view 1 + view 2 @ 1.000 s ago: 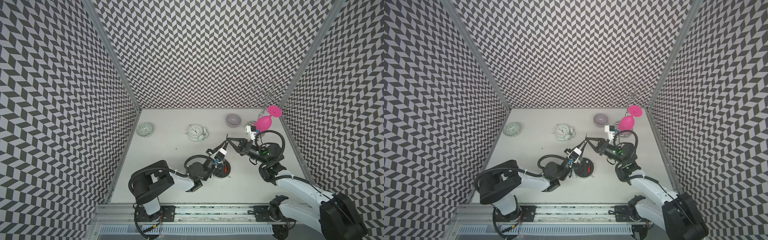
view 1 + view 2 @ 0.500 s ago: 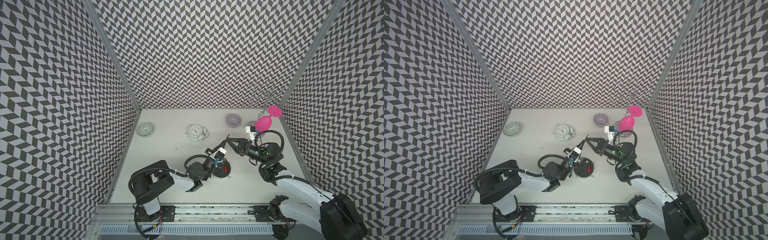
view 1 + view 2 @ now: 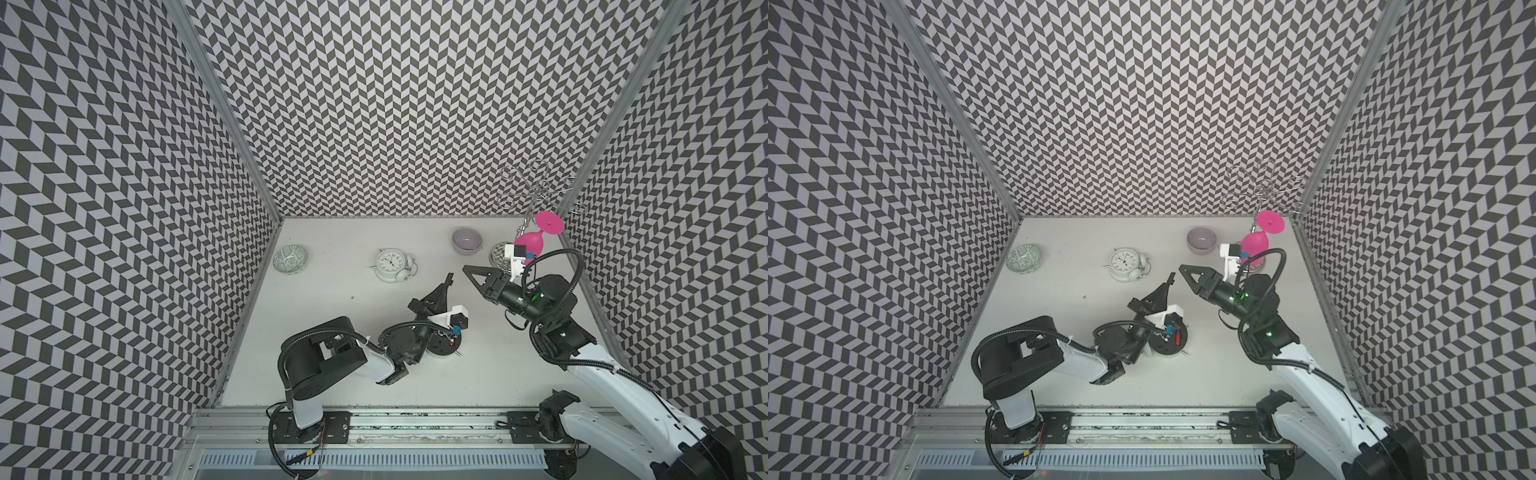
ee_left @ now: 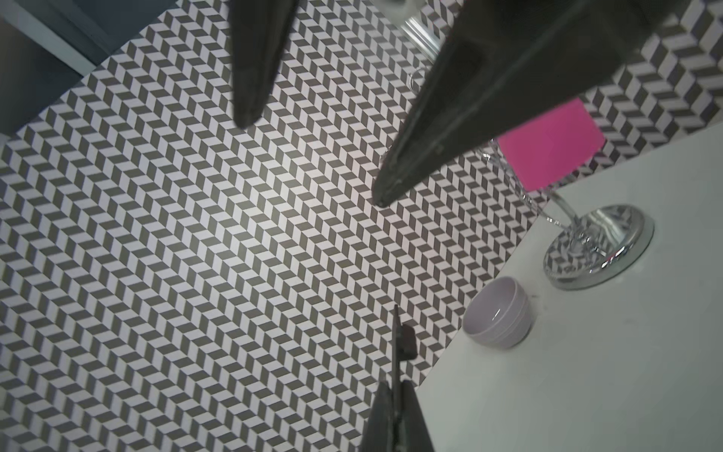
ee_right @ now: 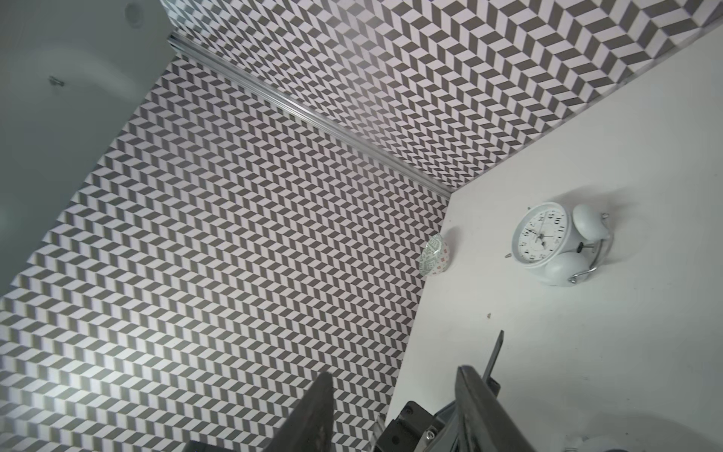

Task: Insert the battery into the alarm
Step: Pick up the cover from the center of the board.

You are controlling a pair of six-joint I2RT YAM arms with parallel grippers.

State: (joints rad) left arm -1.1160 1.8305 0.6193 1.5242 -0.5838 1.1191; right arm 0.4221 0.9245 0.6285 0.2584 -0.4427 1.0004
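A white alarm clock (image 3: 392,266) (image 3: 1125,264) (image 5: 542,238) lies dial-up at the back of the table. My left gripper (image 3: 448,284) (image 3: 1170,282) (image 4: 396,385) is raised mid-table, shut on a thin black plate (image 4: 397,340) (image 5: 496,348) that sticks out past its tips. My right gripper (image 3: 471,276) (image 3: 1190,276) (image 5: 395,373) stands open and empty, just right of the left one and apart from it. Under the left wrist lies a black round thing (image 3: 442,347) with a small red piece (image 3: 1178,336) on it. I cannot make out the battery for sure.
A patterned bowl (image 3: 291,259) sits at the back left and a lilac bowl (image 3: 467,240) at the back right. A pink glass (image 3: 536,237) hangs on a chrome rack (image 3: 536,187) in the right corner, with its base (image 4: 598,246) close behind the right arm. Patterned walls enclose three sides.
The two grippers met at the thin black plate. My right gripper has opened and drawn back to the right, while the left stays shut on the plate.
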